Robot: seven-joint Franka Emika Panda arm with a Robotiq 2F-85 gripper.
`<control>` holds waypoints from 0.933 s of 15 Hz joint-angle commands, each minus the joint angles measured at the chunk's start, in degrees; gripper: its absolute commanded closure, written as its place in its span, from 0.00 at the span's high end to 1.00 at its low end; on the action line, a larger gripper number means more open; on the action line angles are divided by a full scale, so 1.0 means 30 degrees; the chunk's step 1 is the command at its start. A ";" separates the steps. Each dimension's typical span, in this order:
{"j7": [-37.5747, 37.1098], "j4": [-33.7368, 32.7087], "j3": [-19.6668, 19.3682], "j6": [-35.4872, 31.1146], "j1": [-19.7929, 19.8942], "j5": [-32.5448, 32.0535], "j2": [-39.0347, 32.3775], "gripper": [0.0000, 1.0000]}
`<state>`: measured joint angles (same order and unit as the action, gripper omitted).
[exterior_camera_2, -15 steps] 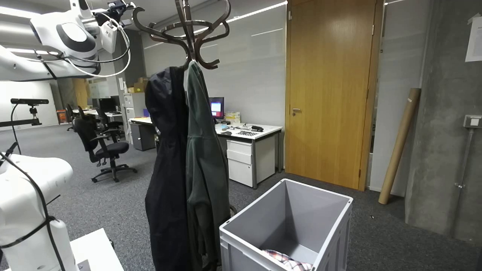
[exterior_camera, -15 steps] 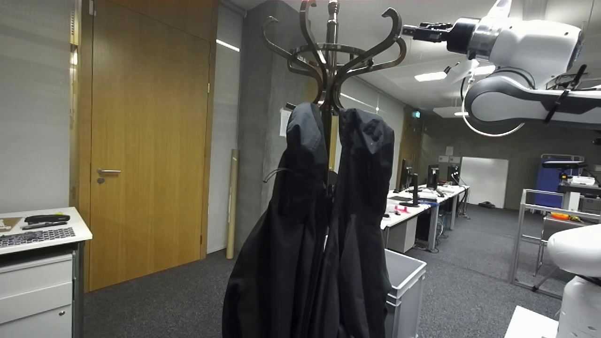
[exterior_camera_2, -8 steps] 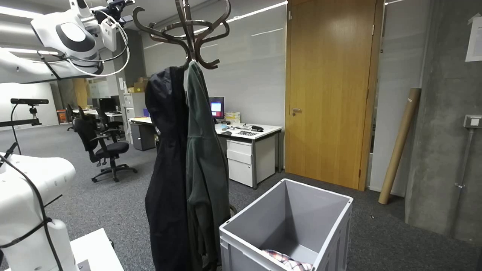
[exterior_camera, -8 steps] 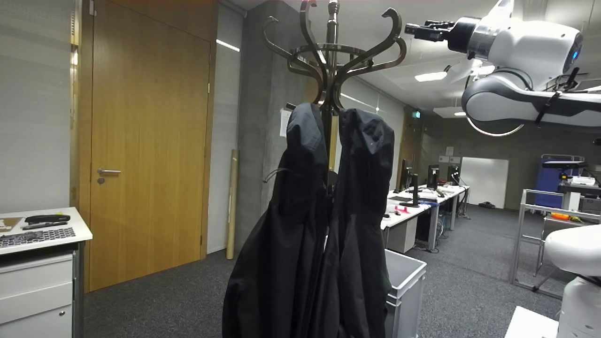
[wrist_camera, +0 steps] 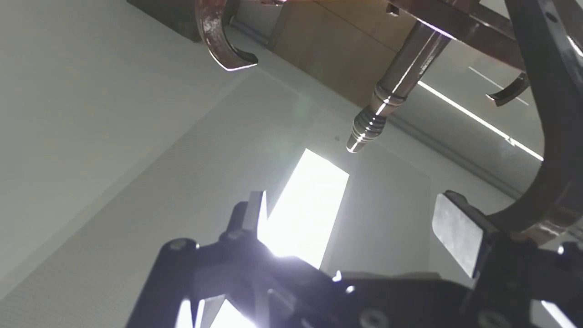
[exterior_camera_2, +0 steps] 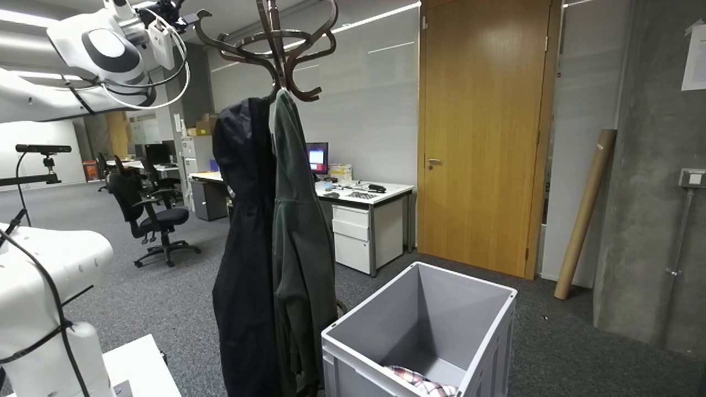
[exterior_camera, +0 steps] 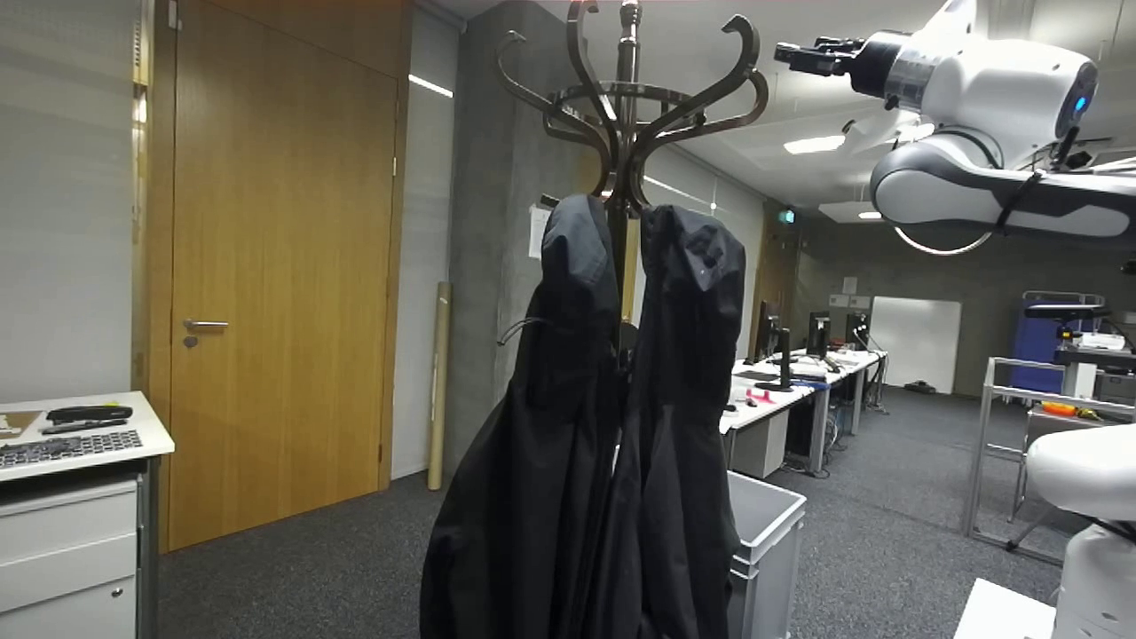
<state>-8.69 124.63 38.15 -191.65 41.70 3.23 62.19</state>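
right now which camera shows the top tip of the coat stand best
The wrist view: the tip shows there whole and close up, with nothing in front of it. Both exterior views cut off its end at the picture's top edge and show mainly the pole below.

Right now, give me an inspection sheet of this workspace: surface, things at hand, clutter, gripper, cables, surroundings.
Surface: dark grey carpet
Things at hand: coat stand, with a dark garment and a green garment hanging from it
Clutter: plaid cloth inside a grey crate; small dark items on a white desk
Gripper: open, holding nothing, apart from the nearest hook in an exterior view
Cables: white cable looping near the wrist; black cable running down the base
Surroundings: wooden door, leaning brown tube, office chair
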 commanded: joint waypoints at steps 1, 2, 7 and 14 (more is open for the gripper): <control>0.0055 0.0235 -0.0308 -0.0490 0.0391 0.0233 0.0316 1.00; 0.0175 0.0219 -0.0392 -0.0284 0.0021 0.0109 0.0144 1.00; 0.0520 0.0345 -0.0718 0.0819 -0.2214 -0.0317 -0.0515 1.00; 0.0407 0.0664 -0.1198 0.2580 -0.5352 -0.0657 -0.0843 1.00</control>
<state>-8.54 126.31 36.26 -185.29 30.12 2.84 61.47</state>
